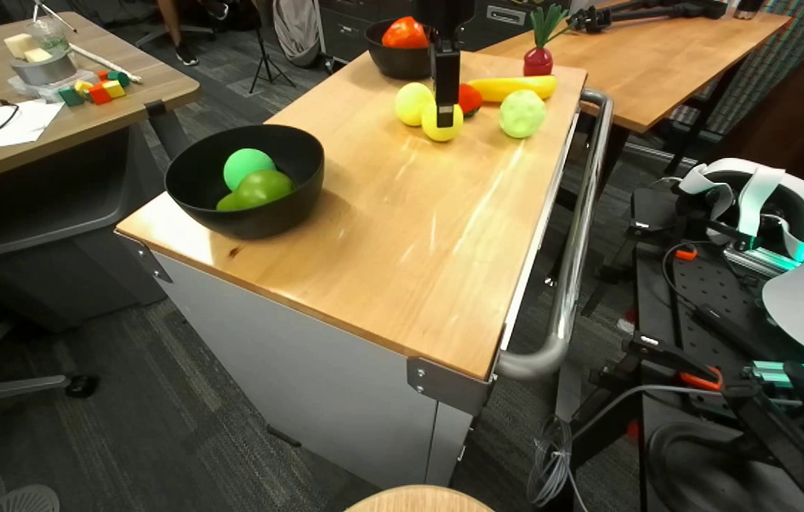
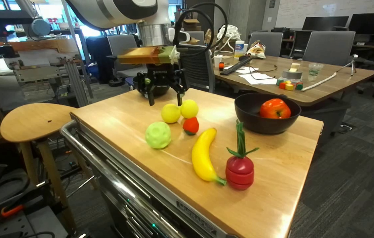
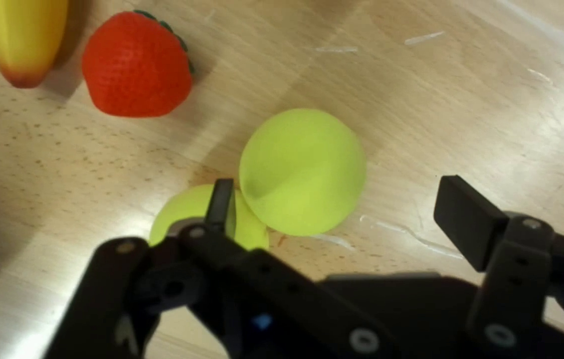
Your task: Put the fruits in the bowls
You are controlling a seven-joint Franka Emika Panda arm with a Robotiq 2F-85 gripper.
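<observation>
Your black two-fingered gripper (image 2: 165, 100) hangs with jaws spread wide, above two smooth yellow-green balls (image 3: 303, 172) side by side on the light wooden tabletop (image 1: 402, 270). Close by sit a red toy strawberry (image 3: 137, 65), a dimpled pale-green ball (image 2: 158, 135) and a curved yellow banana (image 2: 201, 155) just beside a green-leaved dark-red radish (image 2: 239, 172). Beyond, one round black bowl (image 1: 263, 224) holds rounded green pieces (image 1: 248, 168); a second round black bowl (image 2: 261, 125) holds a glossy orange-red fruit (image 2: 275, 108).

Strawberry (image 2: 190, 125) on the worktop (image 2: 272, 178), between the banana (image 2: 201, 156) and two balls (image 2: 171, 113).
</observation>
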